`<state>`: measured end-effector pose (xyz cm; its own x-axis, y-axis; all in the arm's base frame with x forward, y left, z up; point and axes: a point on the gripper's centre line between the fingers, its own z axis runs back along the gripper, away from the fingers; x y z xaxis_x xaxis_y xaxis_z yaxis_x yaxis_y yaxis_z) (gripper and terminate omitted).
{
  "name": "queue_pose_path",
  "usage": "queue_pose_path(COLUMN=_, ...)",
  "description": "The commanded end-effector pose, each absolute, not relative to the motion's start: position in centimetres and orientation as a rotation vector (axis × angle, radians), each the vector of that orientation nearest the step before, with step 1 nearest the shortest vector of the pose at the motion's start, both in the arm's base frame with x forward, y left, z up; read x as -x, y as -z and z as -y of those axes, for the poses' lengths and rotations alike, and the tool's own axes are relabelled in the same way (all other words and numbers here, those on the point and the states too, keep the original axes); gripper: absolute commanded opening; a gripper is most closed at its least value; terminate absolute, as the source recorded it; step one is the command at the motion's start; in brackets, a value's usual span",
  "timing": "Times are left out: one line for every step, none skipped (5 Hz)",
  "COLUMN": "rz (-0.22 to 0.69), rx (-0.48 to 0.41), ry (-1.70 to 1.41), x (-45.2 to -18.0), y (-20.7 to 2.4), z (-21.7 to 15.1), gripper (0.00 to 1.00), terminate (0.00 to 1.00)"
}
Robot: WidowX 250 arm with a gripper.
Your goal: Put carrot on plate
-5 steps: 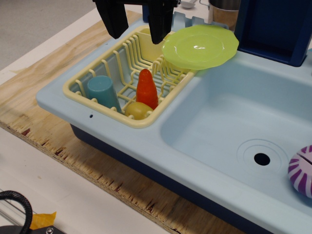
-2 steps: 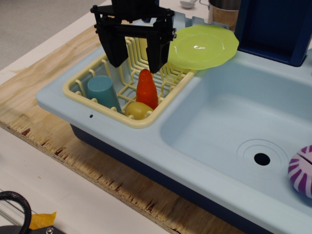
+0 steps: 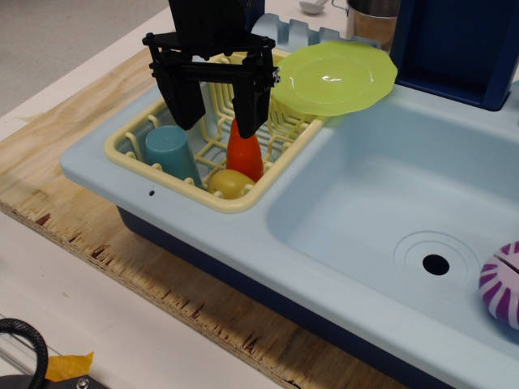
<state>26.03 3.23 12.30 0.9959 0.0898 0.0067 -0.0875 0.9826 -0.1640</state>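
The orange-red carrot (image 3: 244, 156) stands upright in the pale-yellow dish rack (image 3: 138, 157), between the teal cup (image 3: 171, 153) and the rack's near right corner. The lime-green plate (image 3: 334, 78) rests on the rack's far right corner, tilted over the sink edge. My black gripper (image 3: 216, 126) hangs open above the rack. Its right finger (image 3: 249, 105) covers the carrot's tip; its left finger (image 3: 184, 101) is just behind the cup. The jaws hold nothing.
A small yellow-olive piece (image 3: 230, 183) lies in the rack in front of the carrot. The light-blue sink basin (image 3: 381, 203) with a drain is to the right, a purple striped ball (image 3: 503, 285) at its right edge. A metal pot (image 3: 373, 16) and a dark blue block (image 3: 462, 44) stand behind.
My gripper has come down and slightly left, from above the rack's far edge to just over the carrot's tip. It stays open. The carrot and plate have not moved.
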Motion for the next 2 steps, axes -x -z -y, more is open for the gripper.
queue_pose_path(rz=0.044, rx=0.176, ry=-0.091, x=-26.34, y=-11.52, z=-3.63, gripper=1.0, terminate=0.0)
queue_pose_path(rz=0.04, rx=0.179, ry=-0.08, x=-26.68, y=-11.25, z=-3.47, gripper=1.0, terminate=0.0)
